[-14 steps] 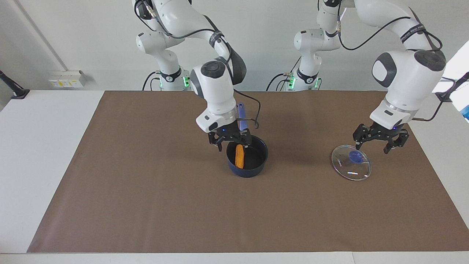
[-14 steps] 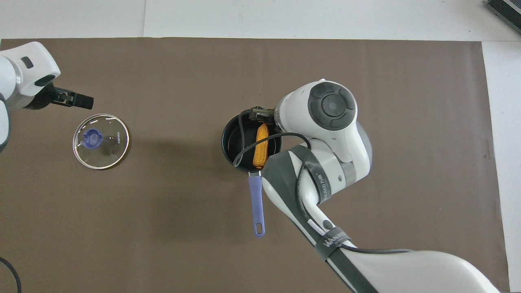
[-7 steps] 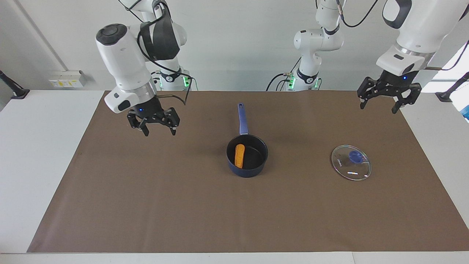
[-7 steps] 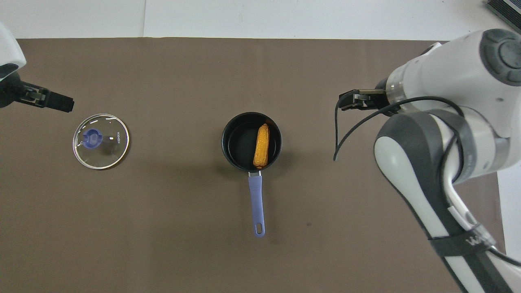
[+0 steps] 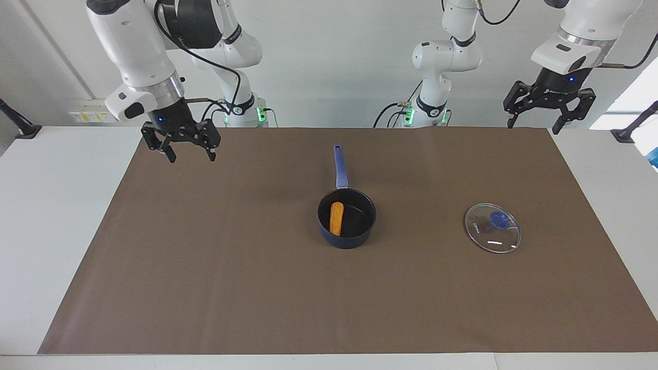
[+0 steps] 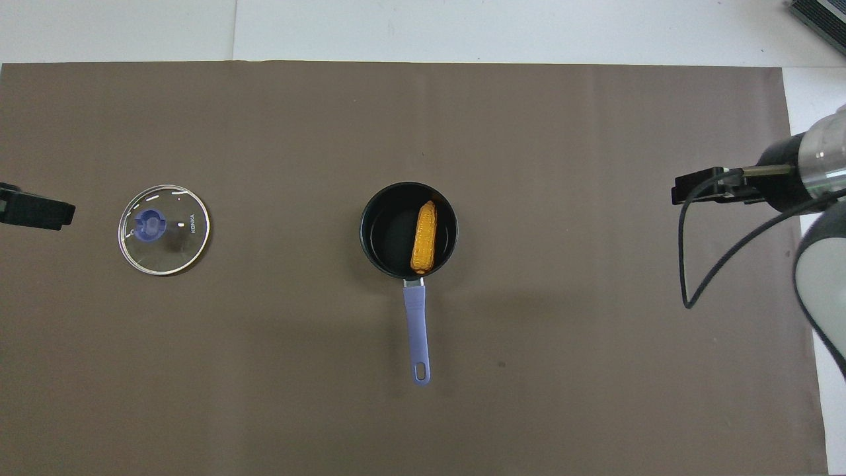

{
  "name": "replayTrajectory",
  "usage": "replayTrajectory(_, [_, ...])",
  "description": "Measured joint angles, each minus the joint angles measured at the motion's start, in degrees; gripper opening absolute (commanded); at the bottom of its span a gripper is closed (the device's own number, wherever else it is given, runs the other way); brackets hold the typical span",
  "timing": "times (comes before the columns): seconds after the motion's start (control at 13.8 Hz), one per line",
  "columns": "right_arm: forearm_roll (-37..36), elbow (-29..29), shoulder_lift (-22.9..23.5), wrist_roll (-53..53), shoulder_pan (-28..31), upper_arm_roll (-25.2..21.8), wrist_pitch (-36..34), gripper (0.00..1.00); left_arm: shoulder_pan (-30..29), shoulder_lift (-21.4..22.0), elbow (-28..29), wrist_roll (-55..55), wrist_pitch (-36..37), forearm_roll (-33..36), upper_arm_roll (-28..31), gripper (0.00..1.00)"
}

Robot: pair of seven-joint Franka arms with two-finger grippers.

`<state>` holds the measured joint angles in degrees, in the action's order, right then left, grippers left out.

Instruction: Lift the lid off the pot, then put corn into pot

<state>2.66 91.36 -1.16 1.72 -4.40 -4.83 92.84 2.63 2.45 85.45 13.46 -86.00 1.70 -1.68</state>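
The pot [image 5: 347, 218] stood at the middle of the brown mat [image 5: 205, 288], its handle toward the robots, with the corn [image 5: 336, 218] inside, so the task looked finished. The lid [image 5: 492, 227] lay apart, toward the left arm's end. The right gripper [image 5: 181, 145] and left gripper [image 5: 549, 105] hung released and empty near the mat's side edges, about level with the pot.

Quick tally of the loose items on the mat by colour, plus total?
Blue: 1, the pot with its long handle.
Orange-yellow: 1, the corn, lying inside the pot.
Clear glass with a blue knob: 1, the lid, flat on the mat toward the left arm's end.
Total: 3
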Motion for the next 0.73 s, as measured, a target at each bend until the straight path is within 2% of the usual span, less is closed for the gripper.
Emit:
replayTrajectory(0.15, [-0.4,0.0,0.1,0.4,1.2,-0.2,-0.8,1.00,-0.1,0.0,0.0,-0.1,0.3,-0.2,0.3,1.00])
replayTrajectory(0.29, [-1.3,-1.1,0.1,0.7,1.6,-0.3,-4.3,1.00,-0.2,0.0,-0.3,-0.2,0.3,-0.4,0.5,1.00])
replayTrajectory(0.51, [-1.6,-6.3,-0.5,0.7,1.7,-0.3,-12.3,1.00,-0.2,0.0,-0.5,-1.5,0.3,-0.4,0.5,1.00])
replayTrajectory(0.73, [-1.6,-6.6,-2.0,0.7,1.6,-0.2,-13.4,1.00,-0.5,0.0,-0.5,-2.5,0.3,-0.5,0.6,1.00])
